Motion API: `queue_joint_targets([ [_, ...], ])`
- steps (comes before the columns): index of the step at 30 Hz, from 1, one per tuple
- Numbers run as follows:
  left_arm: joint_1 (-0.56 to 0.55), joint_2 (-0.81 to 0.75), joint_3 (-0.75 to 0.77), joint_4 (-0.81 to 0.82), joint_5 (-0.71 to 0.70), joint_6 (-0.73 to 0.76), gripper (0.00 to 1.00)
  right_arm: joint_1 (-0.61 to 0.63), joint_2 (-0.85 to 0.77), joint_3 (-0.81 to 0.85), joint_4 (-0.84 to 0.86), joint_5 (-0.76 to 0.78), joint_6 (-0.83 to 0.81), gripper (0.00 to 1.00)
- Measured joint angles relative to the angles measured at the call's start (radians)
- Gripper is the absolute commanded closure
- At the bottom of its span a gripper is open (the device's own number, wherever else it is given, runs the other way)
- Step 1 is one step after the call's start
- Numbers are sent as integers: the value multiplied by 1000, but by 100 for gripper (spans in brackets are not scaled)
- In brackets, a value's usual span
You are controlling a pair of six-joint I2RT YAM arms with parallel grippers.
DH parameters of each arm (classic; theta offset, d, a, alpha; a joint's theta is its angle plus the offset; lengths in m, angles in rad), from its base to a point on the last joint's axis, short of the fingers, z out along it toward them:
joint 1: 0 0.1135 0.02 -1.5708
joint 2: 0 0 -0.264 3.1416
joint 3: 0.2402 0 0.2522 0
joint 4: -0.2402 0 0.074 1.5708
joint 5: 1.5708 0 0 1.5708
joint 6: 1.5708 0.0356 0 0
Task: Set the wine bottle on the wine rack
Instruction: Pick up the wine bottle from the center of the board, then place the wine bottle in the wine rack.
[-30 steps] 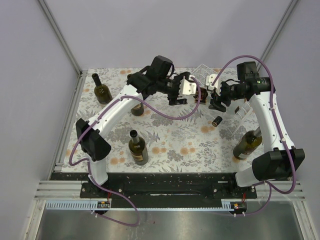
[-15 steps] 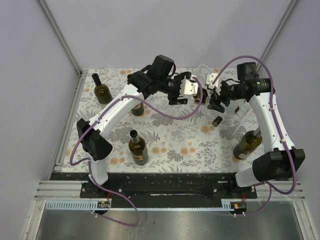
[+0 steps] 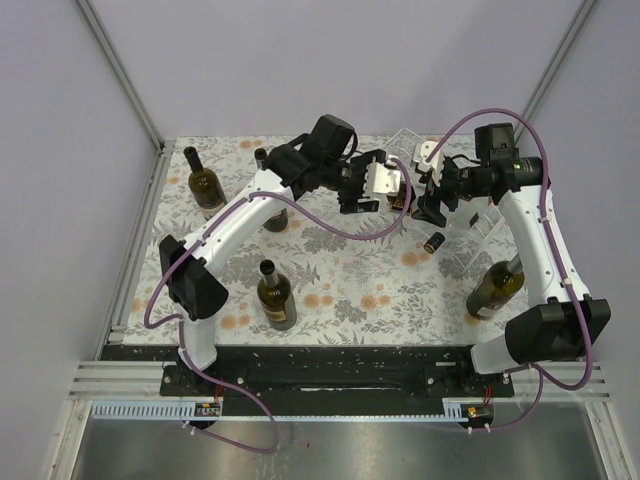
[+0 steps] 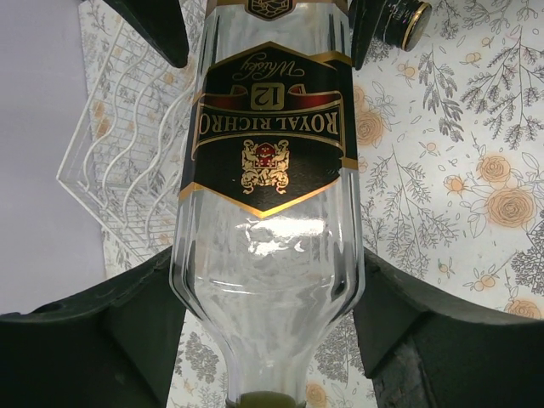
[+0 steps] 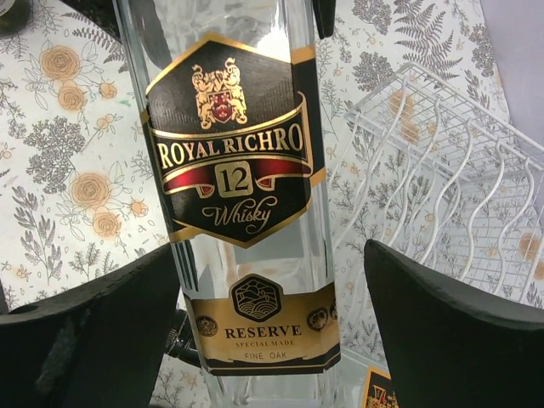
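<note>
The wine bottle (image 4: 268,170) is clear glass with a black and gold whisky label, and it hangs level above the table. My left gripper (image 4: 268,272) is shut on its shoulder, both fingers (image 4: 102,340) pressed to the glass. My right gripper (image 5: 272,255) straddles the bottle's (image 5: 229,170) base end, open, with a gap at the right finger (image 5: 459,323). In the top view the bottle (image 3: 400,192) spans between the left gripper (image 3: 372,188) and the right gripper (image 3: 432,200). The clear wine rack (image 3: 478,222) stands just right of it, (image 5: 442,187), (image 4: 127,161).
Dark green bottles stand at the back left (image 3: 205,182), front middle (image 3: 277,297) and right (image 3: 495,287); another stands behind the left arm (image 3: 274,216). A black bottle cap lies by the rack. The floral table (image 3: 350,290) ends at grey walls.
My right gripper's jaws have spread apart off the bottle's base. The left gripper keeps its hold and has edged slightly right with the bottle.
</note>
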Motion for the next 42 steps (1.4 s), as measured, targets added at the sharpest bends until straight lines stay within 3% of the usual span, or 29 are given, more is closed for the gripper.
queue_joint_targets([
  [13,23,55,0,12,-8,-121,100,0,-18,-3,75,33,27,2],
  [28,83,66,-4,171,-17,-330,100,-2,-21,3,167,142,148,1],
  [35,63,66,-93,345,-146,-487,100,-9,-75,-10,293,244,302,0],
  [42,14,66,-126,390,-307,-632,100,-26,-174,-39,428,374,512,1],
])
